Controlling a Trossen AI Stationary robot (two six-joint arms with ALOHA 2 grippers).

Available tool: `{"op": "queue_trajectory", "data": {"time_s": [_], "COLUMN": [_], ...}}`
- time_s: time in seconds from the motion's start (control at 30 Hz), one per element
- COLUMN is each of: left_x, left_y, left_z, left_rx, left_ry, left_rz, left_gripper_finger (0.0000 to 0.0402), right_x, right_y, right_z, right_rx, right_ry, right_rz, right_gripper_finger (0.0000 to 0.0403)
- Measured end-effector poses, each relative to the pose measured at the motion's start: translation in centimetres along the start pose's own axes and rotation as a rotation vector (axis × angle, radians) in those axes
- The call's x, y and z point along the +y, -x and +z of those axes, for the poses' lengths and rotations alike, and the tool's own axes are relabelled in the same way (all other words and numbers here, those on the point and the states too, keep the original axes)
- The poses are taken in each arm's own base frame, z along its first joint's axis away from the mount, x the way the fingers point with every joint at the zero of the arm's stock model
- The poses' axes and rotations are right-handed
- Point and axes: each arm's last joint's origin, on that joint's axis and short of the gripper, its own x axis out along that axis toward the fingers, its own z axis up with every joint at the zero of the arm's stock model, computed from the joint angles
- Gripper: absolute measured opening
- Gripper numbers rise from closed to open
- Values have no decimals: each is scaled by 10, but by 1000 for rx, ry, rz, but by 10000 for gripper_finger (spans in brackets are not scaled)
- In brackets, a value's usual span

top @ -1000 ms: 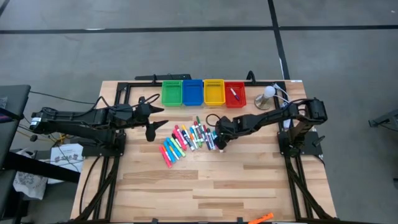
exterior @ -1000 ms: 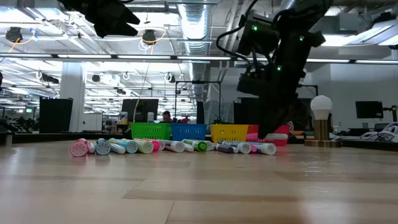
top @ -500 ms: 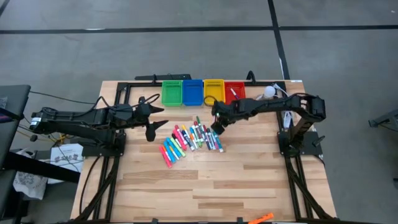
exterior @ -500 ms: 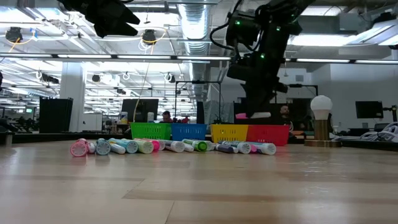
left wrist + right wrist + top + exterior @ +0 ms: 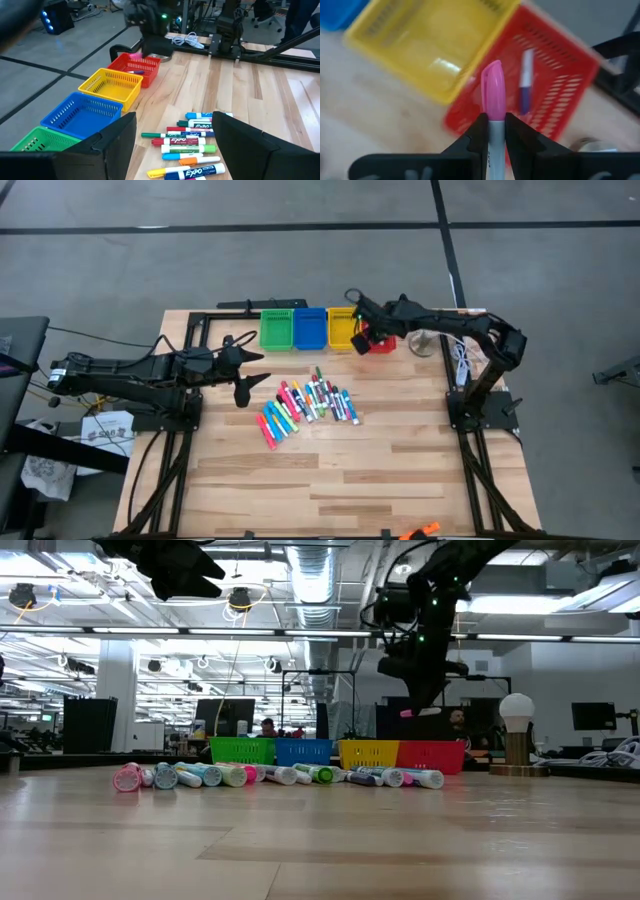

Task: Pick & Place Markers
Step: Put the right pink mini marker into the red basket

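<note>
Between the fingers of your right end effector [image 5: 494, 132] sat a pink-capped marker [image 5: 493, 92], pinched by its white barrel, cap pointing ahead along the wrist's line of sight. Directly under and beyond that cap lay the red bin [image 5: 555, 85], already holding one marker [image 5: 525, 82], with the yellow bin [image 5: 432, 45] touching it. Farther out, the remaining markers [image 5: 305, 402] lay clustered mid-tabletop [image 5: 400, 470], nearer your left end effector [image 5: 243, 370], which hung spread and empty.

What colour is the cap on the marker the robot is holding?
Pink cap on the held marker, clearest in the right wrist view.
</note>
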Motion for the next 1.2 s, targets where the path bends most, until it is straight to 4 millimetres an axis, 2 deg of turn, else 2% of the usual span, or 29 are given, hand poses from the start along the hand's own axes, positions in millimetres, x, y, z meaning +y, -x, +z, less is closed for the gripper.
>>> {"op": "queue_trajectory", "data": {"time_s": [0.13, 0.33, 0.6, 0.97, 1.2], "left_x": [0, 0, 0, -5, -6], "left_y": [0, 0, 0, -11, -12], "left_z": [0, 0, 2, -4, -4], "left_rx": [0, 0, -23, 72, 82], "left_ry": [0, -4, 8, 112, 127], "left_rz": [0, 0, -12, -251, -262], "left_gripper_finger": [260, 260, 260, 260, 260], "right_x": [-16, -25, -22, -20, -20], "right_y": [-5, -8, -9, -11, -11], "right_z": [6, 9, 10, 9, 9], "right_rx": [-3, 3, -6, 6, 6], "right_ry": [-17, -8, 29, 29, 23], "right_rz": [-12, -22, -17, 8, 8], "right_gripper_finger": [54, 60, 61, 88, 102]}}
